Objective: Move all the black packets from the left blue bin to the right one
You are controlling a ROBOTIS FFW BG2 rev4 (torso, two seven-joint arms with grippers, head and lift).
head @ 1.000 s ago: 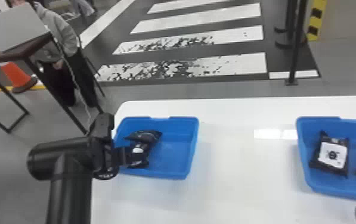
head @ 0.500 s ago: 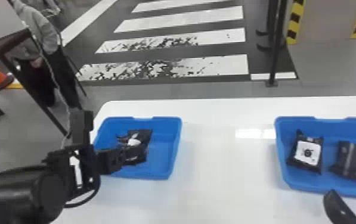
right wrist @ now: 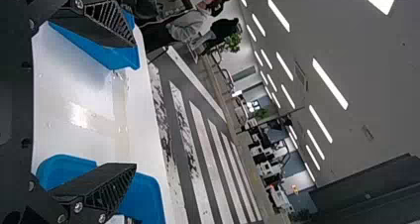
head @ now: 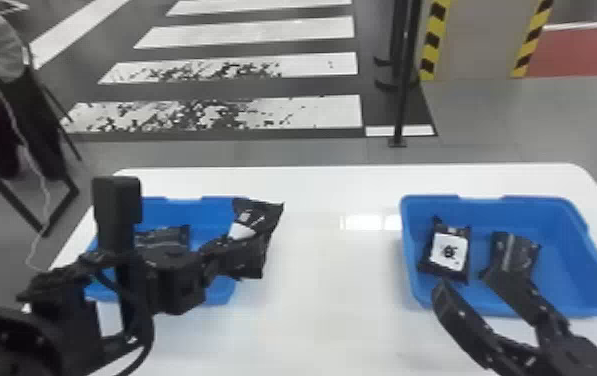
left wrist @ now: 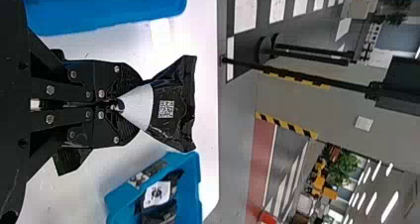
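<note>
A white desk carries the right blue bin and, well apart from it, the left blue bin. The right claw stands open at the right blue bin's near edge, its two fingers spread. The left claw is closed on a black packet, pinching its white-marked end, raised at the inner side of the left blue bin. Another packet lies inside that bin. The right blue bin holds a white-labelled packet and, beside it, a dark packet.
</note>
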